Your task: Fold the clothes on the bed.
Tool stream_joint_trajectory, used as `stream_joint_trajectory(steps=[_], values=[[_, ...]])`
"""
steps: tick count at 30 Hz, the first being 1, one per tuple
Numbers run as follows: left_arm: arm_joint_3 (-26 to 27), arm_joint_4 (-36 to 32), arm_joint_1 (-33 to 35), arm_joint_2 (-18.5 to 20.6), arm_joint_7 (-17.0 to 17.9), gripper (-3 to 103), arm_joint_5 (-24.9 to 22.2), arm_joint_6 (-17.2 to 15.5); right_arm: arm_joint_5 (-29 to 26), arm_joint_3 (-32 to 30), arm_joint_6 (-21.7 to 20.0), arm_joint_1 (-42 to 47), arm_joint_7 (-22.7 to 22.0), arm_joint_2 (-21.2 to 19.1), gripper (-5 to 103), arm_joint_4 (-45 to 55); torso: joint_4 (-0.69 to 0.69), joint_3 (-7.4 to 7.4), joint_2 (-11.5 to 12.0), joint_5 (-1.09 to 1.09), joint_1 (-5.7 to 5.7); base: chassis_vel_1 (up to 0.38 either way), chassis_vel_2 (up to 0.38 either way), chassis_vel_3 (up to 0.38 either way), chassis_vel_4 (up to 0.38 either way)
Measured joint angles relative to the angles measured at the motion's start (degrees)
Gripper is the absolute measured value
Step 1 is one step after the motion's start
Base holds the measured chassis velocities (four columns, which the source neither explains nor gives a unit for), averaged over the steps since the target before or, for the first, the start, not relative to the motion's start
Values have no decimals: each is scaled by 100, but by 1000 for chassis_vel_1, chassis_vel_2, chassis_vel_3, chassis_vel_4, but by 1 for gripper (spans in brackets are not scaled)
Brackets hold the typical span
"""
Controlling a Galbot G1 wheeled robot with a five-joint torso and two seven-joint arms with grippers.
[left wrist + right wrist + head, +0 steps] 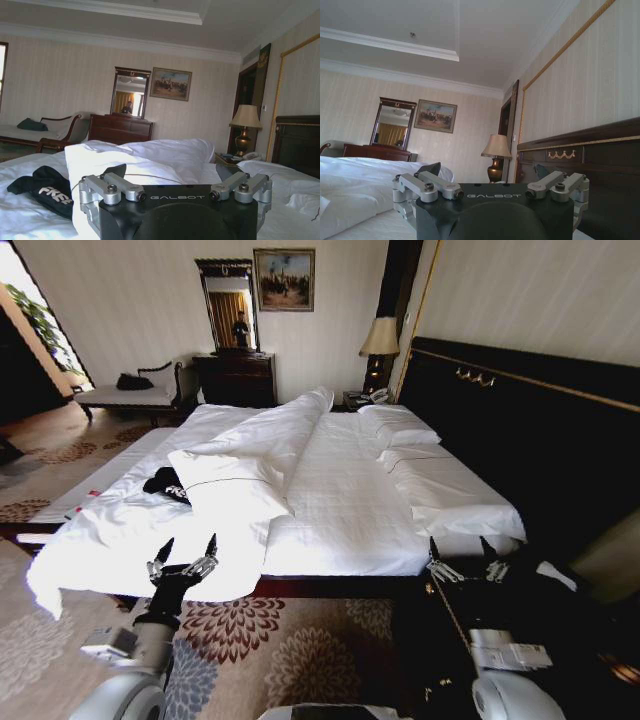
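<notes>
The bed (pixel 350 500) stands before the robot, its dark headboard on the right and its white duvet (pixel 270 435) thrown back in a long ridge down the middle. A black T-shirt (pixel 168 483) lies crumpled on the white covers on the bed's left side, well beyond the left arm; in the left wrist view the same shirt (pixel 47 190) shows white "FREE" lettering, though how it is bunched underneath is hard to make out.

The left pincer (pixel 184 552) hovers over the near left edge of the bed, just above the hanging covers, with its two dark fingertips spread wide — nothing between them. It does not touch the shirt. In its own wrist view the left pincer (pixel 172 172) points across the bed toward a folded pillow (pixel 120 165).

The right pincer (pixel 462 548) hangs at the near right corner of the bed, close to the headboard, also spread wide and holding nothing.

Beyond the bed stand a dark dresser (pixel 237 378) with a mirror (pixel 228 305) above it, a framed painting (pixel 284 280), a bedside lamp (pixel 380 340) and a chaise (pixel 130 392) by the far wall — all well apart from the shirt.
</notes>
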State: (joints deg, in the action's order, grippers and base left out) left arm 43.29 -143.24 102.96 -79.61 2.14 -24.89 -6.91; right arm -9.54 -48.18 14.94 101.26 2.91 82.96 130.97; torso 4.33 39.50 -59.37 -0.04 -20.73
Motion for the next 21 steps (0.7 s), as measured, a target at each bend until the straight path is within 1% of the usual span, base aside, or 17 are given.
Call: stream_joint_trajectory(steps=[11,21], values=[[-2,0,-9,-3,0,100,4,0,-1,8,2,-12,-11,14,100,-26,0,0,0,1,1,-115,103,108,-94],[-7,0,-15,0,-5,100,7,9,15,18,10,-3,-19,24,100,-33,-1,0,0,0,0,-114,132,126,-127]])
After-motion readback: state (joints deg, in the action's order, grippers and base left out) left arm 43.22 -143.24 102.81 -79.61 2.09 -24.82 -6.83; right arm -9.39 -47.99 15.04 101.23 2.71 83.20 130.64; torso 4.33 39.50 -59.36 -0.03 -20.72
